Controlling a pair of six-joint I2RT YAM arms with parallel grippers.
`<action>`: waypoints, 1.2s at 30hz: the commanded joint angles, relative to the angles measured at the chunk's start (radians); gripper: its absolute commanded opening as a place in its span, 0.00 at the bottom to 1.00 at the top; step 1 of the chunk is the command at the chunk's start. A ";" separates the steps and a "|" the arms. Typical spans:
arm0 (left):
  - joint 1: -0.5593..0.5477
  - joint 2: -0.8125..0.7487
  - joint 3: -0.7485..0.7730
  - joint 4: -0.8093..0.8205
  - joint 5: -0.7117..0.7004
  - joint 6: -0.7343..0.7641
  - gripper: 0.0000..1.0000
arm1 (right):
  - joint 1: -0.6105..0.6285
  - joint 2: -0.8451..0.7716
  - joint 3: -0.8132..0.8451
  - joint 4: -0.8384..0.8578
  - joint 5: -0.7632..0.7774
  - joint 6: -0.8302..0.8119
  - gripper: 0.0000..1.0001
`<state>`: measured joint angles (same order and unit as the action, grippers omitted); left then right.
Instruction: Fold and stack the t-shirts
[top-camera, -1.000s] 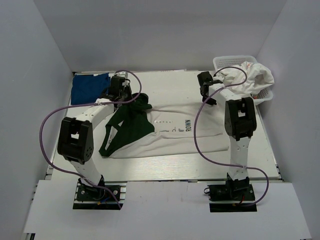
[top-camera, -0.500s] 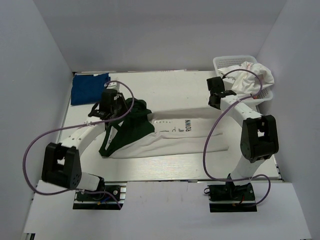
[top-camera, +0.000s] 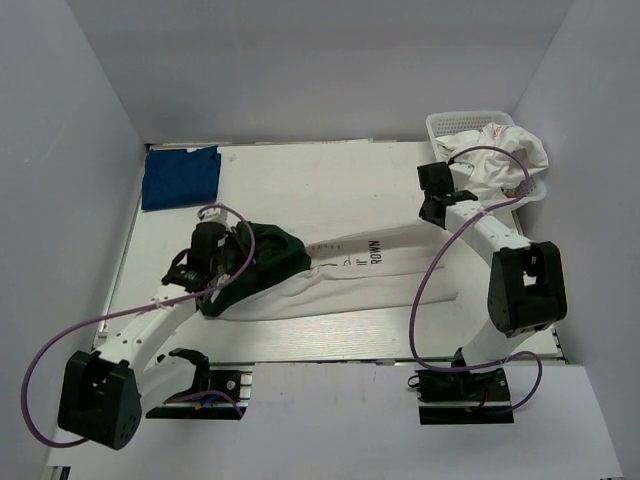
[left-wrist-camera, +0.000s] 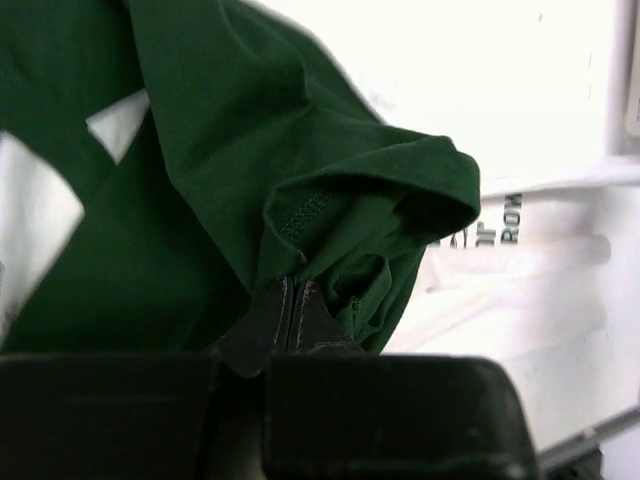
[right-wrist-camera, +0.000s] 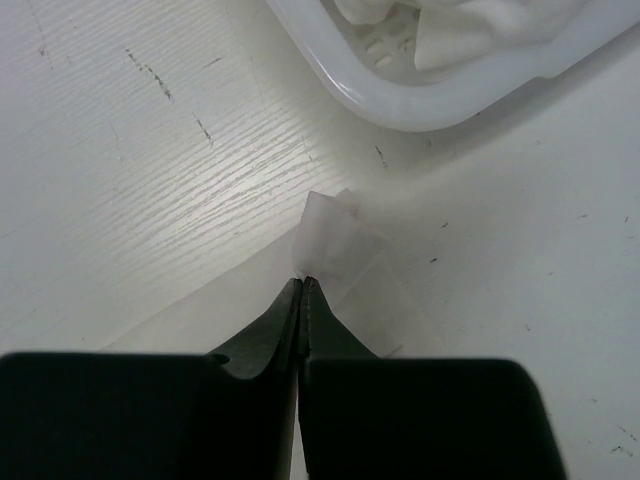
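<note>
White table (top-camera: 330, 185), basket (top-camera: 450, 120) holding white t-shirts (top-camera: 503, 160)

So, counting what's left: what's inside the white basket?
Bunched white cloth fills the basket and spills over its rim. How many shirts, and anything beneath, is hidden.

A white lattice basket (top-camera: 465, 117) is spotted at the far right corner of the white table (top-camera: 330, 175). Its rounded rim is caught close up by the right wrist camera. Dark scuffs are picked out on the wood-grained tabletop. Pale walls (top-camera: 300, 60) are seen around three sides.
</note>
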<state>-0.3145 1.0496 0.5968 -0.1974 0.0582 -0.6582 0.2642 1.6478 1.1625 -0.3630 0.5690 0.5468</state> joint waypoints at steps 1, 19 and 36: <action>-0.021 -0.052 -0.066 -0.039 0.067 -0.086 0.00 | 0.003 -0.042 -0.024 0.035 0.003 0.004 0.00; -0.077 -0.192 -0.065 -0.218 -0.076 -0.124 1.00 | 0.003 -0.088 -0.156 -0.037 -0.029 0.114 0.56; -0.058 0.243 0.086 -0.093 -0.149 -0.087 0.81 | 0.013 -0.157 -0.193 -0.005 -0.092 0.082 0.79</action>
<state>-0.3752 1.2800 0.6441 -0.3187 -0.0696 -0.7586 0.2691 1.4979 0.9829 -0.3920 0.5011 0.6434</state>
